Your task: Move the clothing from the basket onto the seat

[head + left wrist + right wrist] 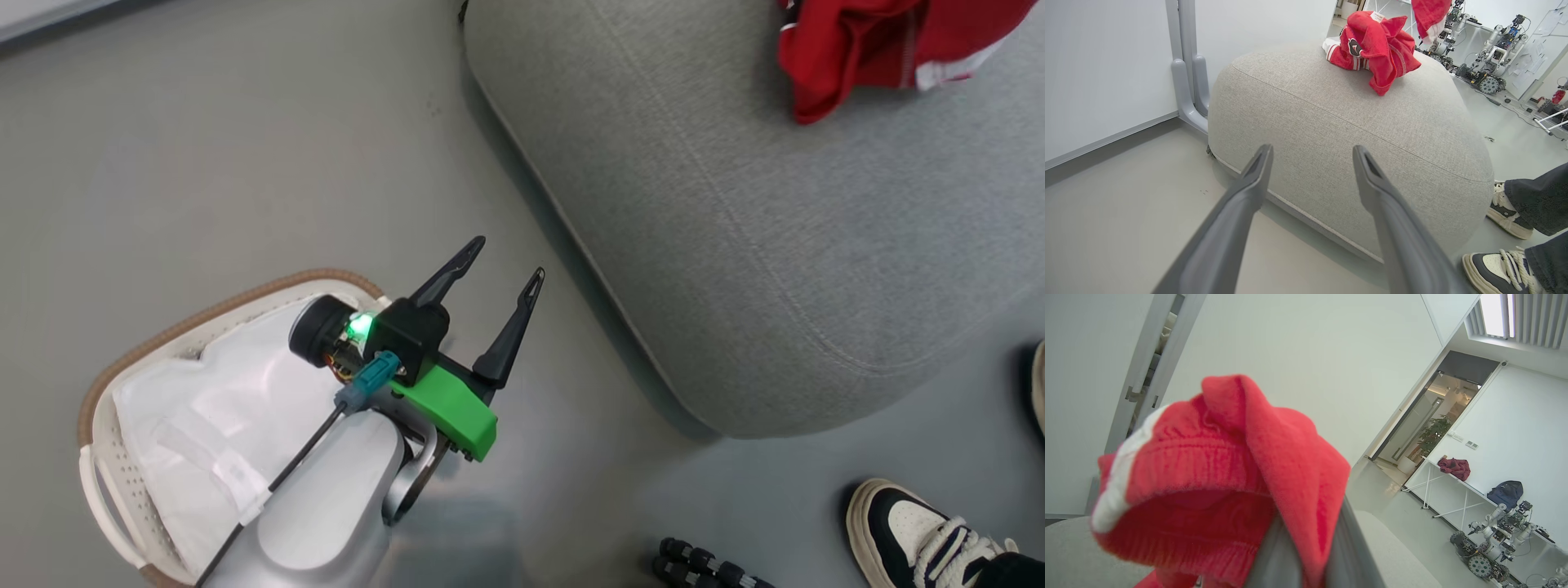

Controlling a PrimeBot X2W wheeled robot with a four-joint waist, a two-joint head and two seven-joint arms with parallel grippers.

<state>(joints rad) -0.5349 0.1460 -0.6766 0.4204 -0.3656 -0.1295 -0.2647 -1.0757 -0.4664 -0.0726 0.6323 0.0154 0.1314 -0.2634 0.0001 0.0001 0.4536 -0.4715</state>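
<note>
My left gripper (504, 260) hovers open with nothing in it above the floor, between the basket (245, 298) and the grey seat (735, 204); its open fingers (1257, 171) point at the seat's side (1331, 122). Inside the basket I see a white lining sheet (212, 408), partly covered by my forearm. Red clothing (1376, 45) lies bunched on top of the seat (857, 49). My right gripper (1310, 543) is shut on another red garment with white trim (1208, 477), which hangs over the seat's far side (1429, 16).
A person's shoes (914, 531) and dark trouser legs (1531, 204) stand on the floor just right of the seat. A black ribbed part (702, 563) lies at the bottom edge. A white wall and a grey post (1186, 81) stand behind the seat.
</note>
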